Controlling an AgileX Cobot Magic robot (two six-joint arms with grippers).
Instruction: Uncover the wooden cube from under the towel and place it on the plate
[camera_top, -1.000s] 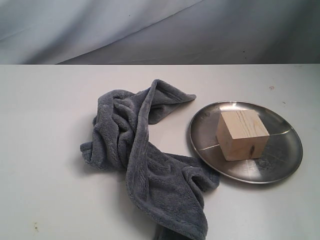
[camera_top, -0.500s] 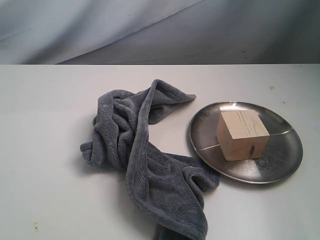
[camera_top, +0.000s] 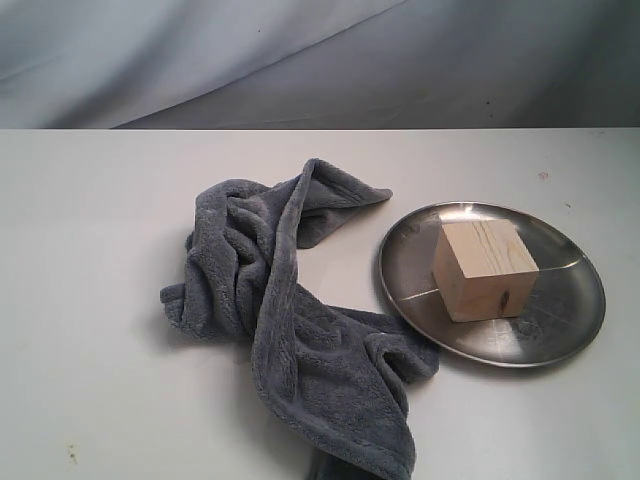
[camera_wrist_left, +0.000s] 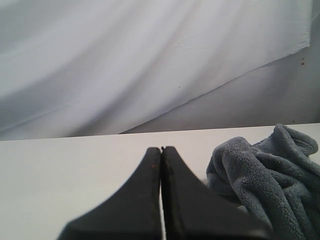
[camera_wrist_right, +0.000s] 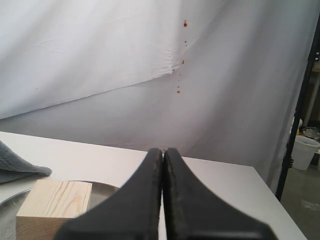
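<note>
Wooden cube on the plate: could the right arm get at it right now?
Probably yes: the wooden cube sits uncovered on the plate, the towel lies off to the side, and the right gripper, shut and empty, only needs to open.

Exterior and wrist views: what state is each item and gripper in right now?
wooden cube: uncovered, resting on the plate.
plate: flat on the table, carrying the cube.
towel: crumpled on the table beside the plate.
left gripper: jaws shut, empty.
right gripper: jaws shut, empty.
</note>
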